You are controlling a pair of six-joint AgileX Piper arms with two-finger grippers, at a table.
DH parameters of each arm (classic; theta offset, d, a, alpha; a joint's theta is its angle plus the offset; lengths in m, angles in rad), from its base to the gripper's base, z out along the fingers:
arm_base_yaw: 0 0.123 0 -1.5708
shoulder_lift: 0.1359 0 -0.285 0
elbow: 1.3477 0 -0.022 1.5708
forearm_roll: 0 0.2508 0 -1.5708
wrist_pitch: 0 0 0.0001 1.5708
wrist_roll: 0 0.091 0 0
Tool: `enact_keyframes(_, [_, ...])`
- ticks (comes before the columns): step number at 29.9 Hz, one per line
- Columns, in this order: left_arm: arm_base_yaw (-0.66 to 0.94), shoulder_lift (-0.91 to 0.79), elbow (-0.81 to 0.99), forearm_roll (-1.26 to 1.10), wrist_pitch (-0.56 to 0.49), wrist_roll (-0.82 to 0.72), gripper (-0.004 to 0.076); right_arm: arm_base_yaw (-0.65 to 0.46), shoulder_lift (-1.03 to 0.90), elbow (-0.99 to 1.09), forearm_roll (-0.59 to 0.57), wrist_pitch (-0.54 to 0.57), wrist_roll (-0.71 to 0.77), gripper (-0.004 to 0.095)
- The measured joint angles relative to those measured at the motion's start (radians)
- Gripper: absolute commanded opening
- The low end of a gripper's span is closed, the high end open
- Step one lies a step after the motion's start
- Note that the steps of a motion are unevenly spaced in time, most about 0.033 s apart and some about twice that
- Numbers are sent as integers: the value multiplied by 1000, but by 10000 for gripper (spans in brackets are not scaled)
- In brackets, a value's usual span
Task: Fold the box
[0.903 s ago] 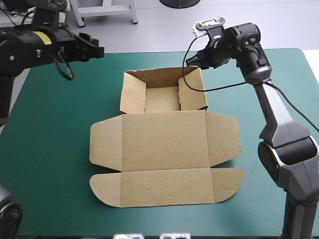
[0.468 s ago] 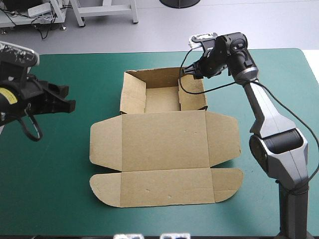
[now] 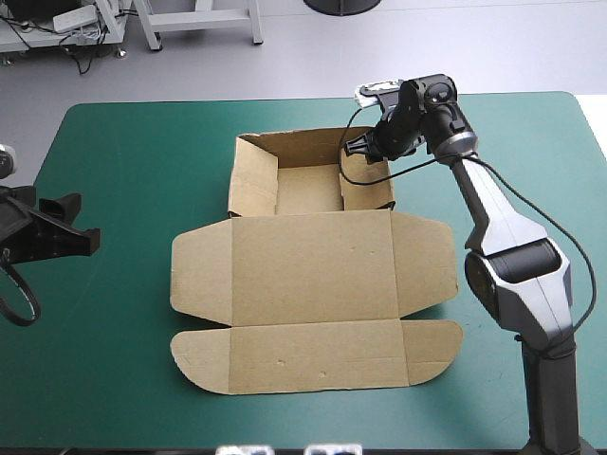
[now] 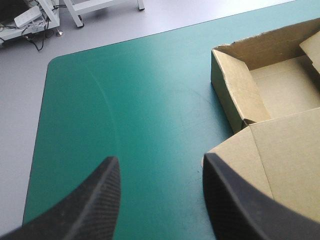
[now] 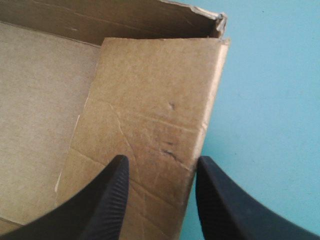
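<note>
Mid-table, on the teal-green cover (image 3: 123, 313), the brown box (image 3: 313, 275) lies half made before you. Its far part is an open tray (image 3: 308, 190) with walls raised. Its lid (image 3: 313, 251) lies flat toward the table's near edge, with a side flap (image 3: 201, 275) spread out on either hand and a front strip (image 3: 318, 358) nearest you.

Your right gripper (image 3: 358, 145) hangs over the tray's right wall (image 5: 165, 100), close to the tray's far right corner. Its 2 black fingers (image 5: 107, 200) stand apart and grip nothing. The wall's board fills the gap between them, and its outer edge runs just beside the finger on the outer side. You cannot tell from these views whether either finger touches the board.

Your left gripper (image 3: 81, 232) hangs high near the table's left edge, well apart from the box and pointing toward it. It too is spread wide and empty, with only bare cover between the fingers. Ahead of 1 finger, the left flap's far corner meets the tray's left wall (image 4: 235, 90).
</note>
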Motion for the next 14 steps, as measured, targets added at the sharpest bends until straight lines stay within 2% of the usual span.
enact_keyframes(9, [0, 0, 1, 2, 0, 0, 366, 0, 70, 0, 9, -3, 0, 393])
enact_keyframes(12, [0, 0, 1, 2, 0, 0, 366, 0, 90, 0, 22, -4, 0, 306])
enact_keyframes(14, [0, 0, 1, 2, 0, 0, 366, 0, 100, 0, 30, -5, 0, 181])
